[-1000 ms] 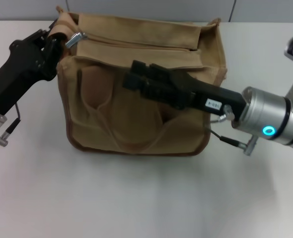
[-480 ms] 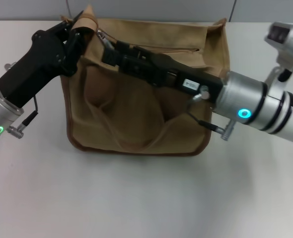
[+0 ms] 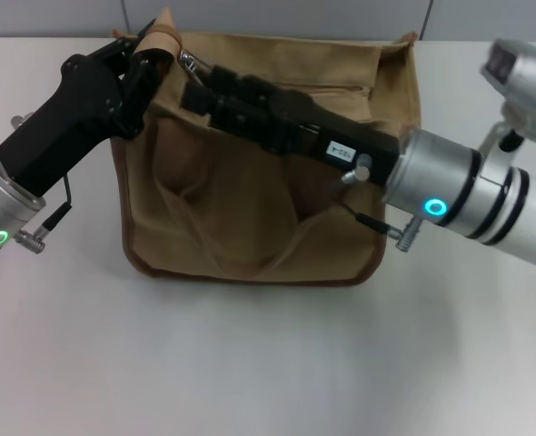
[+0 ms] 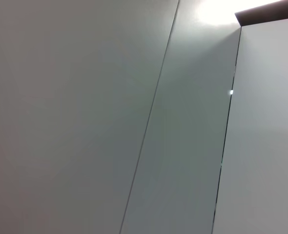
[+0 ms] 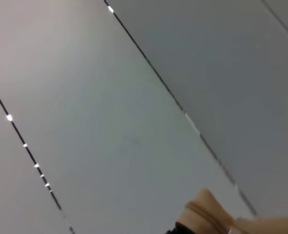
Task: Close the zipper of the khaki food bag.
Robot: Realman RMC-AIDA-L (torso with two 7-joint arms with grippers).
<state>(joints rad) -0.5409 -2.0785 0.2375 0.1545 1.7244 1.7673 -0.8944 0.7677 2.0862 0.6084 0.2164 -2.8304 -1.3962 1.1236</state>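
The khaki food bag point(image 3: 250, 191) stands in the middle of the table in the head view. My left gripper point(image 3: 145, 50) is at its far left top corner, shut on the bag's tan corner tab point(image 3: 162, 38). My right gripper point(image 3: 198, 84) reaches across the top panel from the right and ends beside the zipper's silver pull tab point(image 3: 188, 61); whether it touches the tab I cannot tell. The zipper line point(image 3: 345, 89) runs across the top behind the right arm. The right wrist view shows only a tan tip of the bag point(image 5: 205, 207). The left wrist view shows only wall.
The white table point(image 3: 250, 363) spreads in front of and beside the bag. A grey panelled wall point(image 3: 277, 14) lies behind it. The right arm's silver wrist point(image 3: 450, 186) hangs over the bag's right side.
My right gripper moved from the bag's front face up to its far left top corner, by the pull tab. My left gripper raised the corner tab and moved slightly right.
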